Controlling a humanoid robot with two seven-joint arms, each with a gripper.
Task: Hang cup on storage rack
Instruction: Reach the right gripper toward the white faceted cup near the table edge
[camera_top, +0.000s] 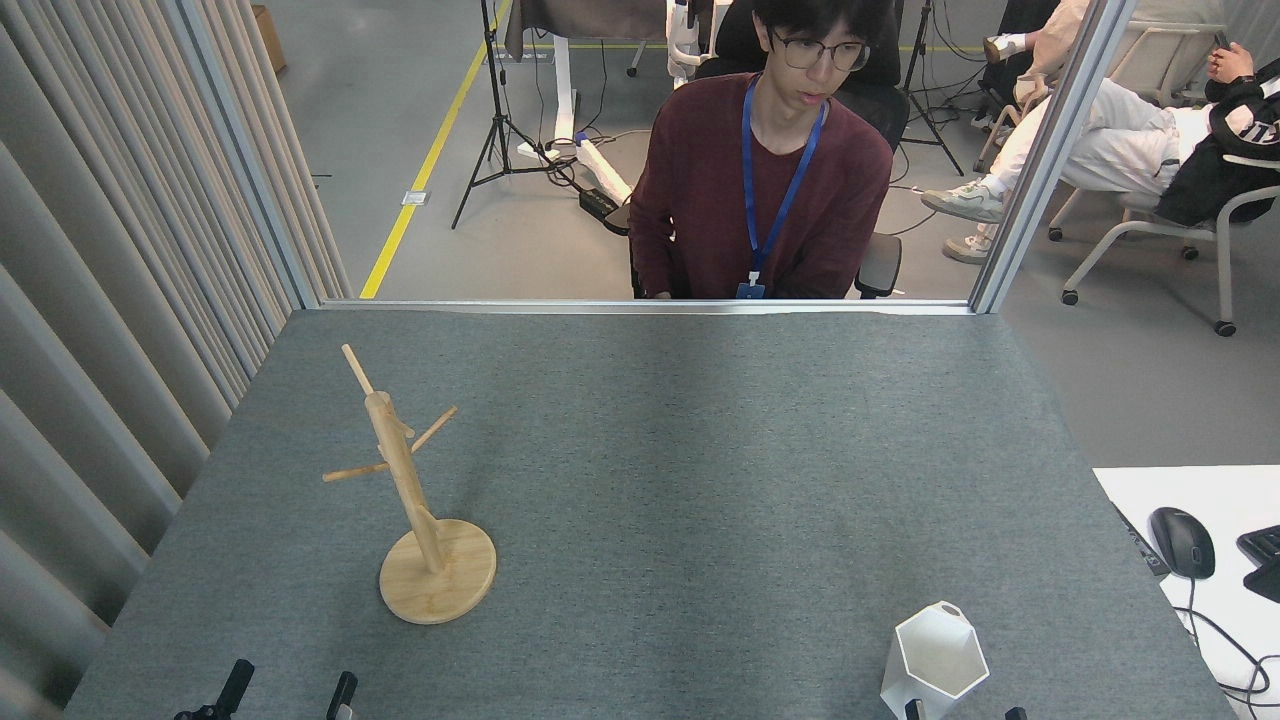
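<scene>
A white cup (937, 660) stands upright on the grey desk (700, 480), close to the near edge on the right side. Its six-sided rim faces up and you can see down inside it. Its bottom runs off the lower edge of the view, so I cannot see all of it, and I cannot see its handle.

The wooden storage rack (415, 500) stands on the left side of the desk, well apart from the cup. It has a round flat base, a post going up, and thin pegs that stick out to the sides. Nothing hangs on the pegs.

At the bottom left, the left gripper (285, 695) peeks into view. Two dark fingertips (238, 682) show with a wide gap between them, and nothing is in that gap.

At the bottom right, just beside the cup, two tiny dark tips of the right gripper (962, 713) show. They are too small for me to tell if it is wide or narrow, or if it touches the cup.

A person (760, 180) in a dark red top sits behind the far edge of the desk. A black mouse (1182, 541) lies on a white table (1130, 490) off to the right.
</scene>
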